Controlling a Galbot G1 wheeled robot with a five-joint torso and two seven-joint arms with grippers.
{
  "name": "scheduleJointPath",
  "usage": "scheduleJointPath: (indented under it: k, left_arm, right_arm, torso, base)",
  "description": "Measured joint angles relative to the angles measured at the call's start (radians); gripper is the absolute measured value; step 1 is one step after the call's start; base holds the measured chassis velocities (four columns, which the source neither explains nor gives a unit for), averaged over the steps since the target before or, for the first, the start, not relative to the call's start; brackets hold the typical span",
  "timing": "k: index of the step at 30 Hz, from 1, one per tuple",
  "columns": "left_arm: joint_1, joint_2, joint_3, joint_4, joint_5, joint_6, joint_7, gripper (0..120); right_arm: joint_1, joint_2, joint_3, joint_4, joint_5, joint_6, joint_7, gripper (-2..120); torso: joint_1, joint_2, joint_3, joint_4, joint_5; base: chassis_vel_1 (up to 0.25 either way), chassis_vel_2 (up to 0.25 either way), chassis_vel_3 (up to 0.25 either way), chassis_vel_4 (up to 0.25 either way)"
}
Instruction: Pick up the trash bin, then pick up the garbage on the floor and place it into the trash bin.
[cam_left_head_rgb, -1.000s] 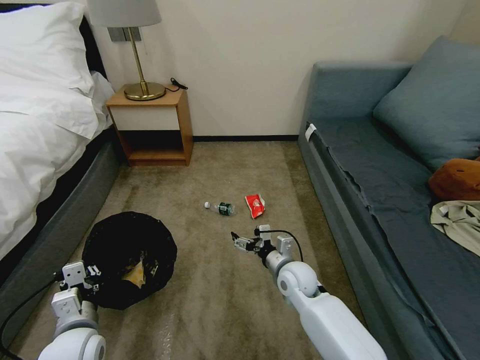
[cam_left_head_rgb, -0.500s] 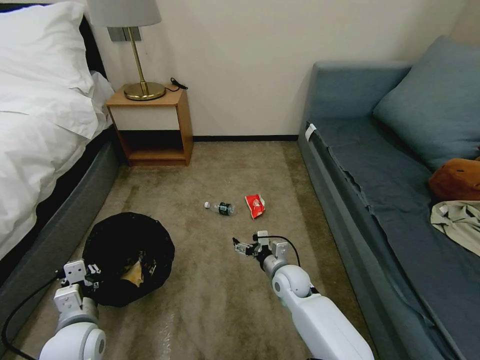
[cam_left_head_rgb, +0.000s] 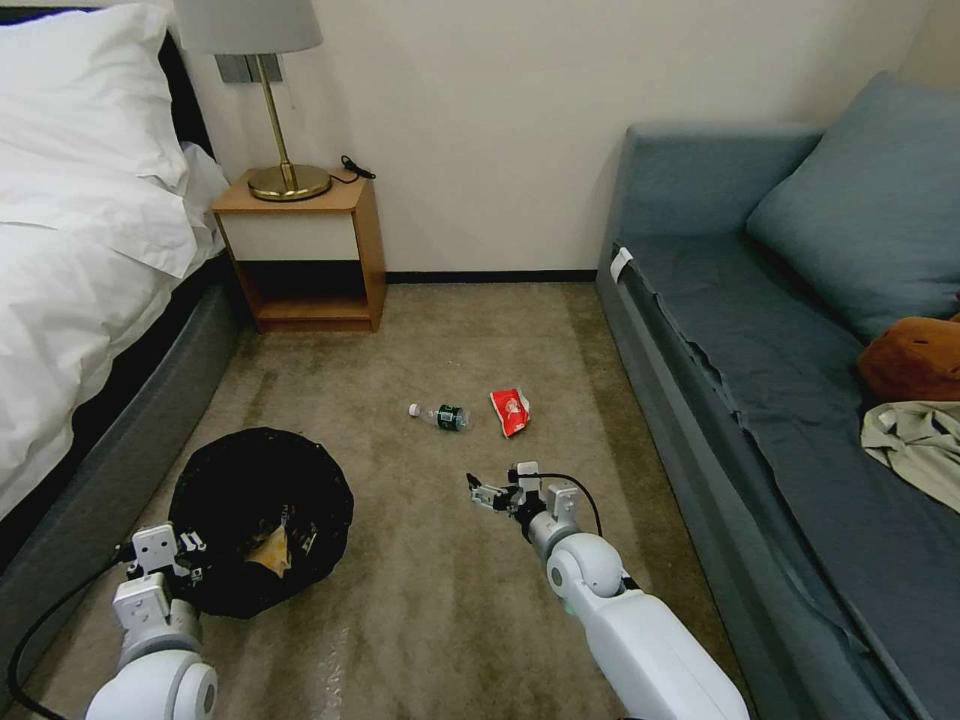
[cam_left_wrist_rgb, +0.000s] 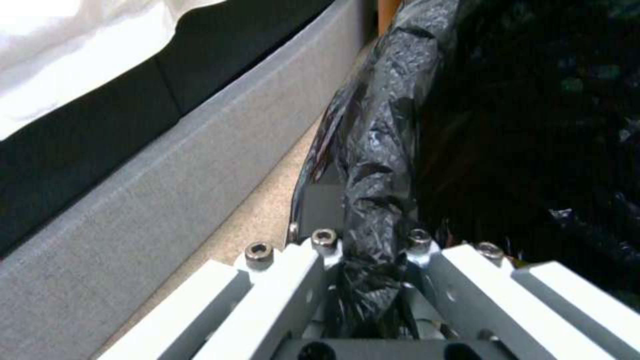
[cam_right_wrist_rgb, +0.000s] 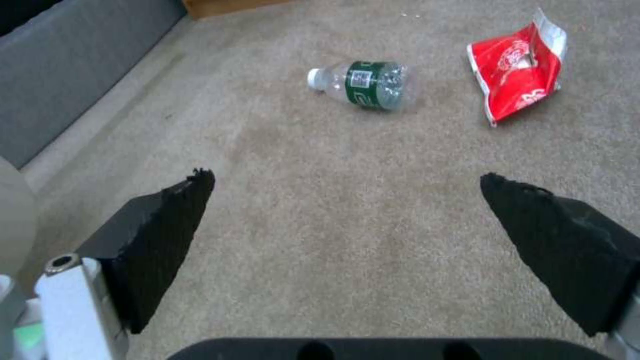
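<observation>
Black liner pinched in our left end effector (cam_left_wrist_rgb: 370, 280): we are holding the bin (cam_left_head_rgb: 260, 520) by its rim, beside the bed. Right end effector (cam_left_head_rgb: 487, 492) is hovering wide open; bottle (cam_right_wrist_rgb: 365, 85) lying just ahead, long axis crosswise, red packet (cam_right_wrist_rgb: 520, 75) beside it.

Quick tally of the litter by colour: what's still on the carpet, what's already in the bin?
Clear bottle with green label, on the carpet: 1
Red snack packet, on the carpet: 1
Yellow-brown piece, inside the trash bin: 1
Total: 3 pieces, 2 left to collect. The left gripper clamps the bin's rim; the right gripper hangs open short of the bottle.
</observation>
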Motion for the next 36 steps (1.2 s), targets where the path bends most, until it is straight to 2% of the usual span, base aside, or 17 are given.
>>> scheduleJointPath:
  k: [20,36]
  left_arm:
    - [0.005,-0.016,-0.001,-0.009,0.015,-0.003,0.001,2]
    - [0.031,-0.003,-0.023,-0.029,0.005,-0.004,0.002,2]
  right_arm:
    - [0.005,-0.005,-0.01,-0.027,0.002,0.014,-0.01,100]
    - [0.003,0.0,-0.017,-0.036,-0.003,0.013,-0.007,100]
  torso:
    - [0.0,0.0,0.0,0.0,0.0]
    - [0.0,0.0,0.0,0.0,0.0]
  base:
    - [-0.052,0.053,0.057,-0.057]
    - [-0.055,0.051,0.051,-0.048]
